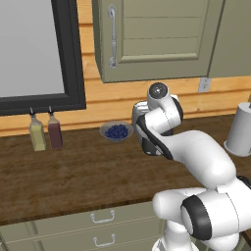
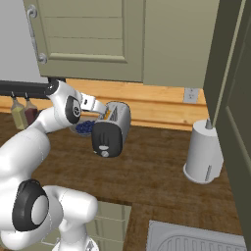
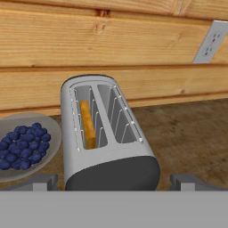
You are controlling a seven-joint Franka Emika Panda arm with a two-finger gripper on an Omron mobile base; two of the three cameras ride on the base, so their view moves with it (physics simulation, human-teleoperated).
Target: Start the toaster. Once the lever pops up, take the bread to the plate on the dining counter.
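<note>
The silver-grey toaster (image 3: 107, 138) stands on the wooden worktop against the wood-panelled wall, its dark end panel toward me. The bread (image 3: 87, 124) sits upright, low in the left slot; the right slot is empty. My gripper (image 3: 114, 183) is open, its two fingertips (image 3: 42, 181) spread wide on either side of the toaster's near dark end, just above it. From the right base, the gripper (image 2: 104, 113) hovers at the top of the toaster (image 2: 112, 130), whose end panel bears a small pale knob (image 2: 104, 153). The plate and the dining counter are out of view.
A bowl of blueberries (image 3: 22, 147) sits close on the toaster's left. Two bottles (image 1: 45, 133) stand further left by the wall. A tall grey cylinder (image 2: 203, 152) stands to the right, a sink (image 2: 196, 240) lies near the front, and cabinets (image 2: 88, 39) hang overhead.
</note>
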